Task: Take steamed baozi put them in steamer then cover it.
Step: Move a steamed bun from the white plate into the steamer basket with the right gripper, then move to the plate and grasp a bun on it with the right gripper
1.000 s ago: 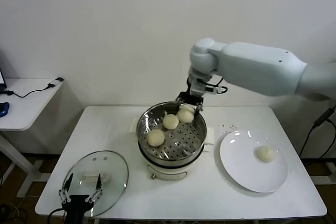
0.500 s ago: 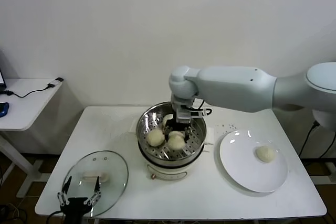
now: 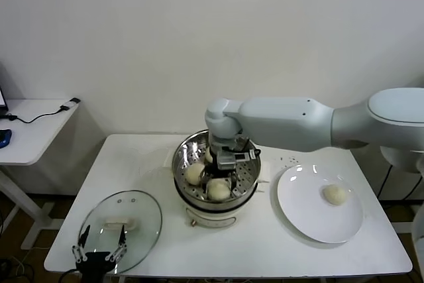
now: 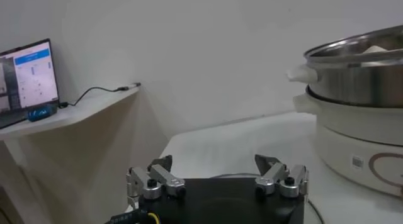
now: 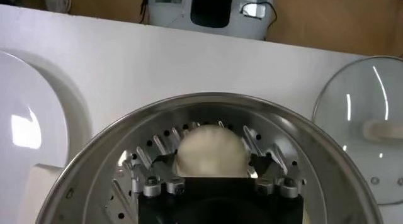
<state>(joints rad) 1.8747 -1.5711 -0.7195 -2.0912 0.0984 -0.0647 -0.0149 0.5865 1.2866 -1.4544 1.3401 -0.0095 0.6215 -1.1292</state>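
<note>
The steamer (image 3: 180,164) stands mid-table. My right gripper (image 3: 222,178) reaches down into its front part, open around a baozi (image 3: 218,191) that sits low on the perforated tray. In the right wrist view that baozi (image 5: 211,152) fills the gap between the fingers (image 5: 158,163). Another baozi (image 3: 194,173) lies at the steamer's left, and a third (image 3: 208,156) is partly hidden behind the arm. A fourth baozi (image 3: 335,194) lies on the white plate (image 3: 298,210). The glass cover (image 3: 142,213) lies flat at the front left. My left gripper (image 3: 99,254) hangs open just in front of it.
A side table (image 3: 26,134) with a cable stands at the far left. The left wrist view shows my left gripper (image 4: 217,165), the steamer's side (image 4: 359,80) and a laptop (image 4: 25,77). The right wrist view shows the plate (image 5: 31,131) and the cover (image 5: 362,106) either side of the steamer.
My right gripper has carried the baozi from the steamer's back rim forward and down to the front of the tray. The left arm has barely moved.
</note>
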